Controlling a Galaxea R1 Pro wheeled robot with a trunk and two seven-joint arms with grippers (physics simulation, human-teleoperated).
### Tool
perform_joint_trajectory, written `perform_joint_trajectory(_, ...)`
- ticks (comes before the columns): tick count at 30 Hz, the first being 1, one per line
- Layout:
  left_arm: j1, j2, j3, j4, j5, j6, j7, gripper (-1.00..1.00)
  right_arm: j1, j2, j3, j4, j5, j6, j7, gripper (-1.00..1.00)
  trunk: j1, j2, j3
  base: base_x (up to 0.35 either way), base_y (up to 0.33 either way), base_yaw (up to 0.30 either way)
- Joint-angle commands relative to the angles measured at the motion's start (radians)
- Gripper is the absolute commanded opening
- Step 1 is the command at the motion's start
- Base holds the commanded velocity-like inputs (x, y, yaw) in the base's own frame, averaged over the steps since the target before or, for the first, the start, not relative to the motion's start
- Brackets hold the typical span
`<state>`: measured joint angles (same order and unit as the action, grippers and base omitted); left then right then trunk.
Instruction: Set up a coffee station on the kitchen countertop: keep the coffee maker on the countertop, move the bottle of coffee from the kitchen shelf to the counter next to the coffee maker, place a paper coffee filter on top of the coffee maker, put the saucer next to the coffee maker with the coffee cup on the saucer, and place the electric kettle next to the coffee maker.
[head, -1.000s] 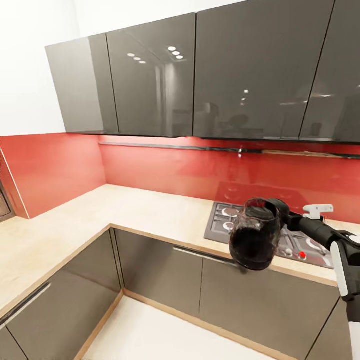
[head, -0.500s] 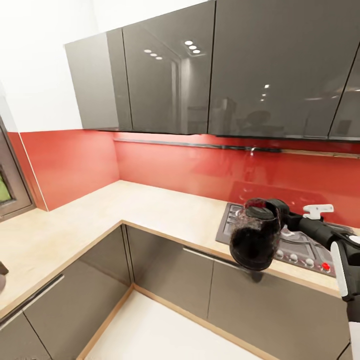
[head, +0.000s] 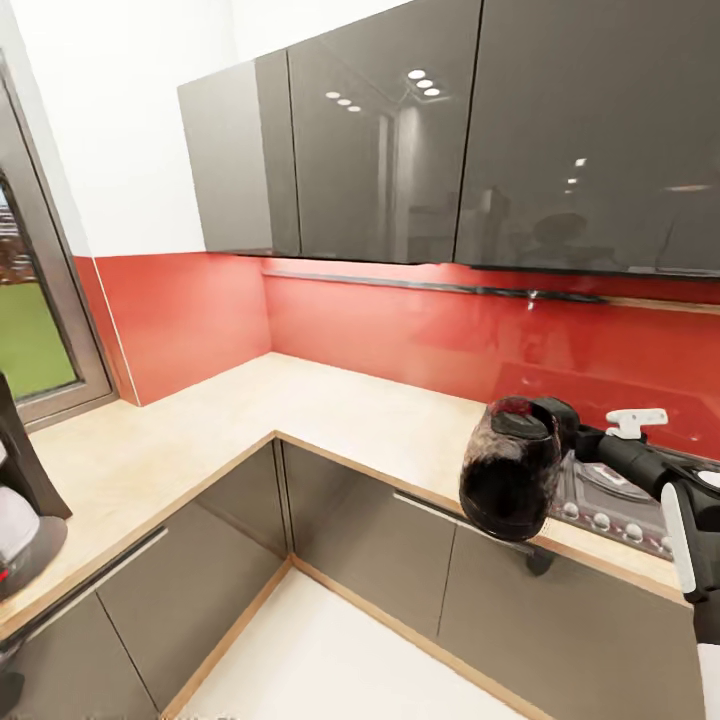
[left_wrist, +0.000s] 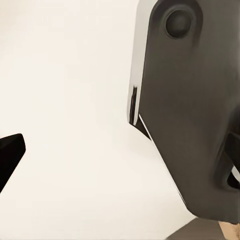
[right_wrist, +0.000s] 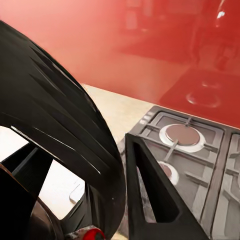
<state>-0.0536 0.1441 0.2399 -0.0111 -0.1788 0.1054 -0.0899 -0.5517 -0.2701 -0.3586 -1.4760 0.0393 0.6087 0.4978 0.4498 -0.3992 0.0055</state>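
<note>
Kettle (head: 510, 480), dark liquid inside, clamped by its handle in right gripper (head: 572, 432) above countertop (head: 340, 410). Left gripper open and empty. No legible writing.

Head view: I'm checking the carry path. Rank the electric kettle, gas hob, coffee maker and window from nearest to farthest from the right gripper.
1. electric kettle: held at the right gripper.
2. gas hob: on the counter just behind it.
3. coffee maker: far left counter edge.
4. window: left wall, behind the coffee maker.

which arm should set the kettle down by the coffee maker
Right. The right gripper already holds the kettle by its handle, off the countertop. The coffee maker is at the far left edge, so the base likely needs to come closer first.
</note>
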Motion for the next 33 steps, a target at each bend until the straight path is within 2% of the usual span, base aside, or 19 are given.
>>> perform_joint_trajectory(1,0.0,0.0,0.009,-0.001,-0.01,0.005,-0.004,1.0,-0.001,0.0,-0.002,-0.001,0.001,0.005,0.008,-1.0,0.0,-0.001,-0.001,0.0,0.0,0.242)
perform_joint_trajectory(19,0.0,0.001,0.004,-0.001,-0.011,0.005,-0.004,1.0,-0.001,0.0,-0.002,-0.001,0.001,0.006,0.008,-1.0,0.0,-0.001,-0.016,0.003,0.0,0.244)
perform_joint_trajectory(33,0.0,0.0,0.005,-0.001,-0.011,0.005,-0.004,1.0,-0.001,0.0,-0.001,-0.001,0.001,0.005,0.008,-1.0,0.0,-0.001,-0.026,0.22,-0.153,0.227)
